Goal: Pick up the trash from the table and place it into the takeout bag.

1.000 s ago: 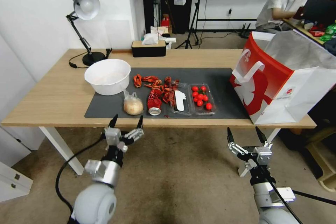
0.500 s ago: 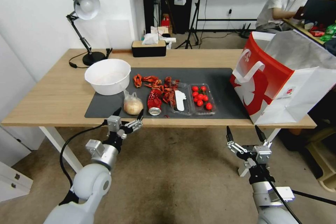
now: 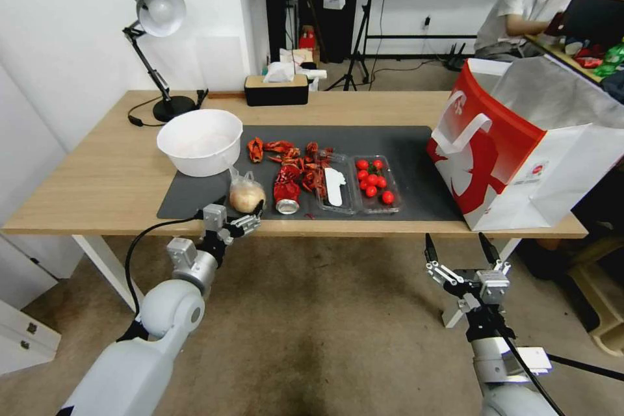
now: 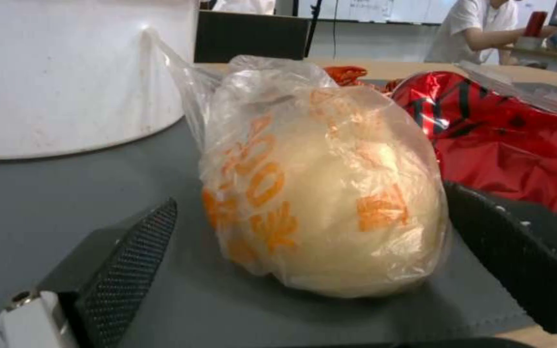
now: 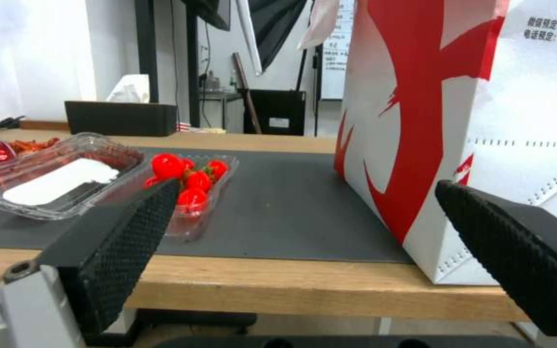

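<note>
Our left gripper (image 3: 241, 207) has pushed forward over the table (image 3: 97, 175) edge, released fingers now flanking the bagged bun (image 3: 247, 195) on the mat; right gripper (image 3: 457, 242) hangs spread below the takeout bag (image 3: 520, 149).

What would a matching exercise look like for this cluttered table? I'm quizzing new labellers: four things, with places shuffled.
Things
1. round bun in a clear plastic bag
2. large white plastic bowl
3. big red-and-white paper takeout bag
4. clear plastic tray of cherry tomatoes

Places
A. on the table's right end
B. between the left tool's open fingers
C. mat's far left corner, near the lamp
D. on the mat, between the bag and the red scraps

Pairs: 1-B, 2-C, 3-A, 4-D
</note>
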### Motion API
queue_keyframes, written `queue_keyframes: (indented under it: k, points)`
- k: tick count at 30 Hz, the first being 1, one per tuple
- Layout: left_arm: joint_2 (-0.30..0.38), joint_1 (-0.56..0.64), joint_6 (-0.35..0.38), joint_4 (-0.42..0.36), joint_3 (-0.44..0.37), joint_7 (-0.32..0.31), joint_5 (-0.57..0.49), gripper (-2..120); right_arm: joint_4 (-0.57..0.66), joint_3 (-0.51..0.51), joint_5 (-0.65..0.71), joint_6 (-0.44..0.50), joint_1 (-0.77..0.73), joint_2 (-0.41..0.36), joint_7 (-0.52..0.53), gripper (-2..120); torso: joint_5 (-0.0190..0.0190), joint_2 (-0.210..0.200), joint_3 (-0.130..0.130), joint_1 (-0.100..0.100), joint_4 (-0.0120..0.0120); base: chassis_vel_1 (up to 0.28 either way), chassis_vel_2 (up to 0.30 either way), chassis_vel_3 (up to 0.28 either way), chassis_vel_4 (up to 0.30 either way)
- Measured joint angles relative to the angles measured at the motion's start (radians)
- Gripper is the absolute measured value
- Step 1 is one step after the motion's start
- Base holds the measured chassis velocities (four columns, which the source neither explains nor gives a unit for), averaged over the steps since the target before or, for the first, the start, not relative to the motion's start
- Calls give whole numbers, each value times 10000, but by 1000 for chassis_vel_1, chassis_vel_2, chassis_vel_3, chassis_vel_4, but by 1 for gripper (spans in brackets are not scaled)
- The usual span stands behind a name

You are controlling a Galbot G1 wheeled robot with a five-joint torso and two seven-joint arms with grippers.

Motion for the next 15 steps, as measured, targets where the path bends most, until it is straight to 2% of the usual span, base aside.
queue_keyframes:
  k: [6,9,10,13,14,15]
  points:
    - [0,-118,16,118,133,-36,16,94,-8,4,24,-6,36,-31,26,100,3,0,-2,-2,6,0,0,0,0]
    - [3,-166,16,132,170,-40,28,83,-21,5,33,-23,49,-35,35,100,-1,1,-1,-1,1,0,0,0,0]
    - [3,-166,16,132,170,-40,28,83,-21,5,33,-23,49,-35,35,100,-1,1,-1,-1,1,0,0,0,0]
    - [28,-164,12,134,168,-41,38,68,-52,-2,31,-32,49,-11,37,100,-1,0,-1,-1,-2,0,0,0,0]
    - [28,-164,12,134,168,-41,38,68,-52,-2,31,-32,49,-11,37,100,-1,0,-1,-1,-2,0,0,0,0]
    - [37,-148,0,134,158,-40,48,63,-56,-15,28,-33,48,-1,36,100,-2,0,-1,-1,-2,0,0,0,0]
